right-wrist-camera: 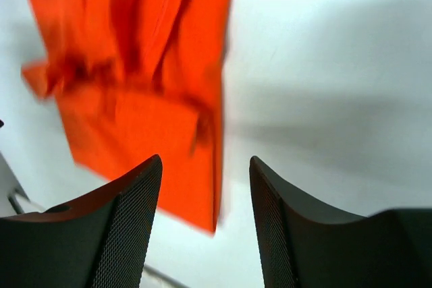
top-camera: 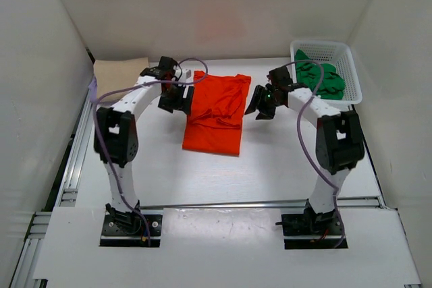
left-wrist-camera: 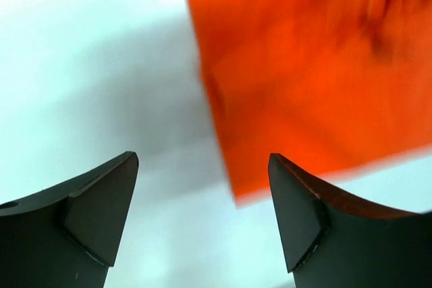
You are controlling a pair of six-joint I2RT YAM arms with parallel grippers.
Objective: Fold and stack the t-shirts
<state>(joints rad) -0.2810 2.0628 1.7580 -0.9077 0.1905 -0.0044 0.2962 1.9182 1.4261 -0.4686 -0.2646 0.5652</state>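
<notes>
Left pincer (left-wrist-camera: 202, 160) and right pincer (right-wrist-camera: 205, 160) — both agape, empty — beside orange-red t-shirt (top-camera: 216, 116)

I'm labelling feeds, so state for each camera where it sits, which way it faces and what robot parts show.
Top external: above and behind the arms, looking down at the table; left arm and right arm show whole, the orange-red t-shirt between them.
Left wrist: on the left arm, looking down past the open left claw at the table and the shirt's edge.
Right wrist: on the right arm, looking down past the open right claw at the shirt.
Shared: all three see that shirt.
</notes>
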